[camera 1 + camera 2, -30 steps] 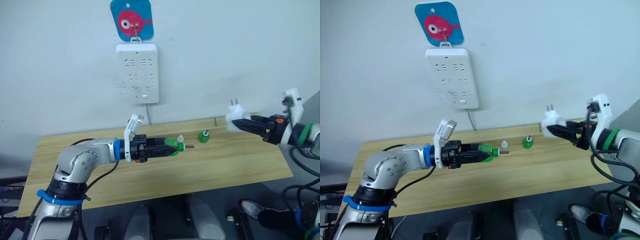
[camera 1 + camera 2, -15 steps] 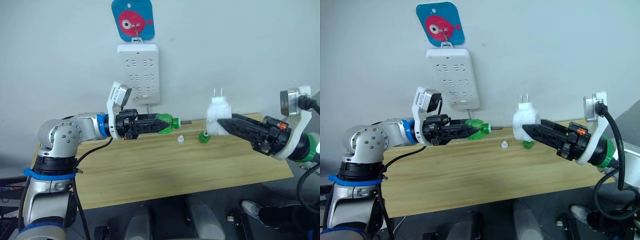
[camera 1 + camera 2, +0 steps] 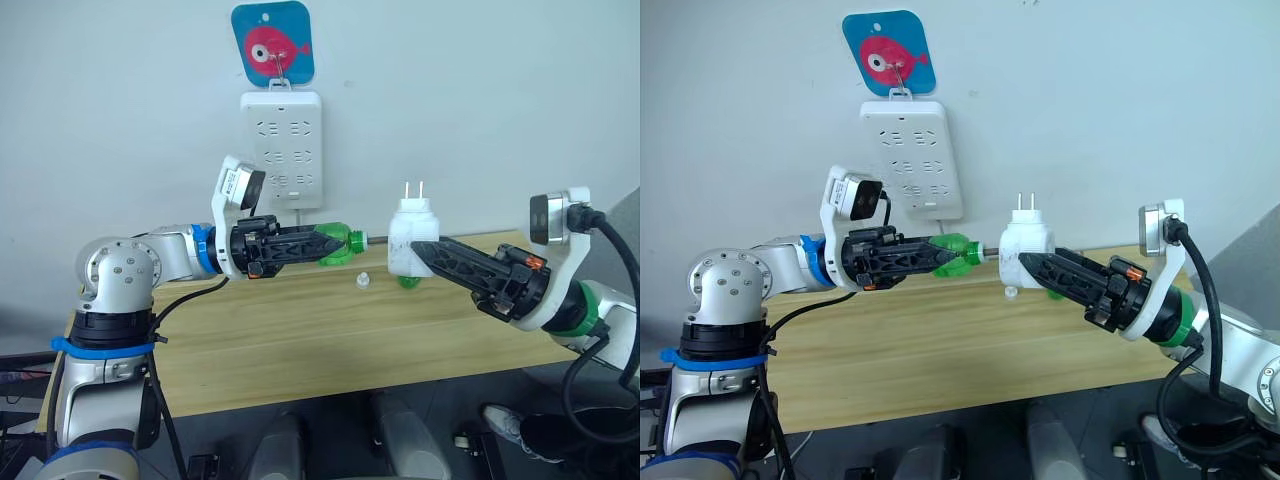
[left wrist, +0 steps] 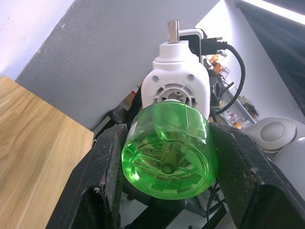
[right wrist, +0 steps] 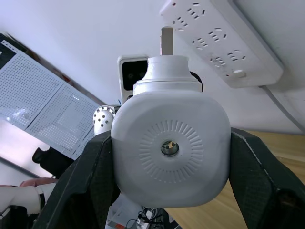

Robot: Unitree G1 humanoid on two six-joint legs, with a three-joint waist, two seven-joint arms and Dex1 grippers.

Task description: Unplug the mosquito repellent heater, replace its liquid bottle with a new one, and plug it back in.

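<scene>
While the mosquito repellent heater [image 3: 412,237] is sitting up in the air over the wooden table [image 3: 300,350], we are pinching it between the black fingers of our right gripper [image 3: 425,252]. Its two metal prongs are pointing up, so it is already out of the white power strip [image 3: 282,148] on the wall.

Our left gripper [image 3: 325,243] is squeezing the new green bottle [image 3: 342,243] tight, lying on its side. The thin wick at its tip is pointing at the open side of the heater, and the tip is right at the hole. In the right wrist view we are seeing the end of the wick through the round vent hole. So we think we are just starting to push the new bottle in.

Behind the heater, another green bottle [image 3: 406,279] is resting on the table, mostly hidden. We think it is the old one. A small white cap [image 3: 363,280] is lying near it.

What is left, we think: pushing or twisting the bottle all the way in, then plugging the heater back into the strip.

The heater is smooth, white, hard plastic with round corners and tiny lines ringing its vent hole. The bottle is clear, shiny green plastic with a round bottom. The table is light wood with stripes.
</scene>
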